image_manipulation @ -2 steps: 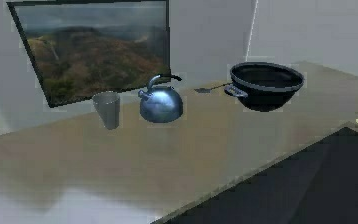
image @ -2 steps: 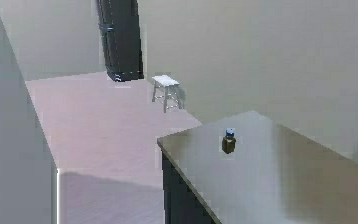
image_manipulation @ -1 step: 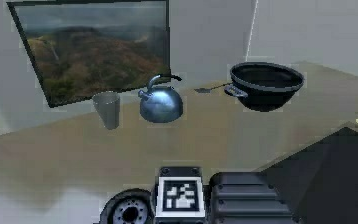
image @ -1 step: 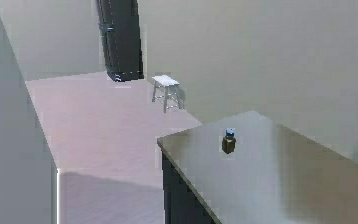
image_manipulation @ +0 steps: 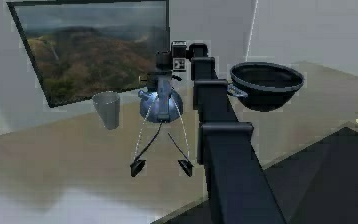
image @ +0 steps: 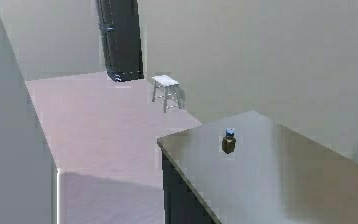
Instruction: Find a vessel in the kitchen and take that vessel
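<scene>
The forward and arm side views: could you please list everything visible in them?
Cabinet: one, black, forward view's top.
Stool: one, white, right of the cabinet.
Counter: one, grey-brown, forward view's lower right.
Bottle: one, brown, blue cap, on the counter.
Kettle: one, silver-blue, arm side view's middle.
Cup: one, grey, left of the kettle.
Picture: one, landscape, behind the kettle.
Bowl: one, black, arm side view's right.
Arm: one, dark, right of the kettle.
Gripper: one, dark, at the kettle; holding anything unclear.
</scene>
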You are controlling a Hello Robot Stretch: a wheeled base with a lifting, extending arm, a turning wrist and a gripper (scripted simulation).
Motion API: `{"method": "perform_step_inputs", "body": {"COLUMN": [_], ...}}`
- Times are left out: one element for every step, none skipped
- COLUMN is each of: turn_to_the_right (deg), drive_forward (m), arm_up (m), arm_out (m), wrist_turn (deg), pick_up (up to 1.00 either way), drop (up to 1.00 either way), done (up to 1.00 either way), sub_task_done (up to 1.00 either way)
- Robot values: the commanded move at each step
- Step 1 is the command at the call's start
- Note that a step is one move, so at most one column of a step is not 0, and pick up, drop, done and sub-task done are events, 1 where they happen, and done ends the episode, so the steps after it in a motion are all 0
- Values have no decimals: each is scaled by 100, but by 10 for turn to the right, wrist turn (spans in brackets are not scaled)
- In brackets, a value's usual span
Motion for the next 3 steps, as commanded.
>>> {"method": "perform_step_inputs", "body": {"turn_to_the_right": [0,0,0], "drive_forward": [0,0,0], "arm_up": [0,0,0], "arm_out": [0,0,0], "wrist_turn": [450,450,450], "pick_up": [0,0,0], "drop": [0,0,0], "done": [0,0,0], "sub_task_done": [0,0,0]}}
